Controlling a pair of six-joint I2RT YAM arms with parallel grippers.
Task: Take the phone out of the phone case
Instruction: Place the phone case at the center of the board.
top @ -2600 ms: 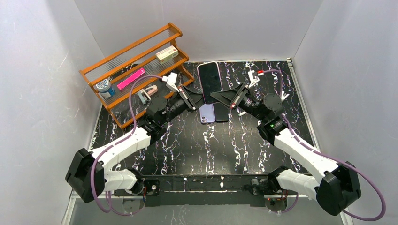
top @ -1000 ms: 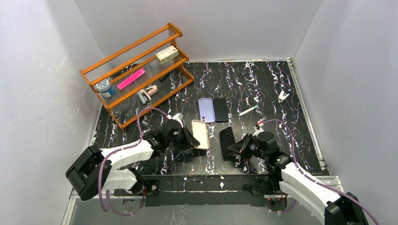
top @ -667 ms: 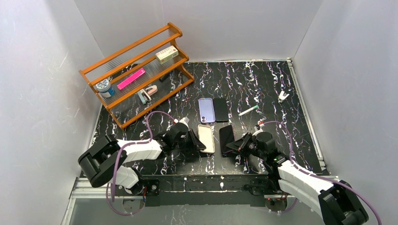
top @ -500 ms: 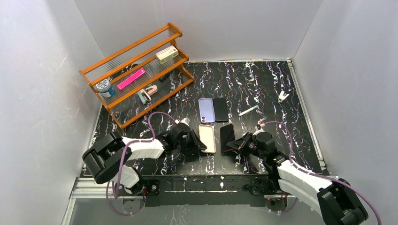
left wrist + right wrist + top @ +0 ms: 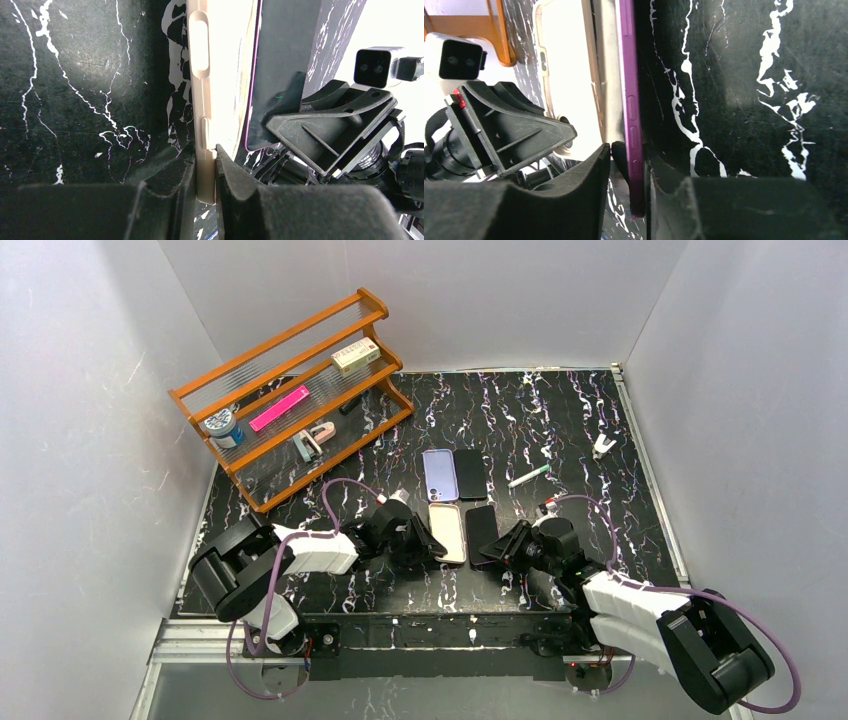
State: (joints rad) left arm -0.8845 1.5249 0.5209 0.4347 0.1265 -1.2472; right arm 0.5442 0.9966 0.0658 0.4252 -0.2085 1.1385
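Observation:
The beige phone case and the black phone with a purple edge lie apart, side by side, low on the black marble table near the front. My left gripper is shut on the case's near-left edge. In the left wrist view my left gripper pinches the case wall, with the phone beyond it. My right gripper is shut on the phone's near end. In the right wrist view my right gripper clamps the purple edge, with the empty case beside it.
A lilac phone and a dark phone lie just behind. A pen and a white clip lie to the right. An orange rack with small items stands at the back left.
Both arms came down from the back of the table to the front. The phone and case, held together before, are now apart and lowered side by side onto the table.

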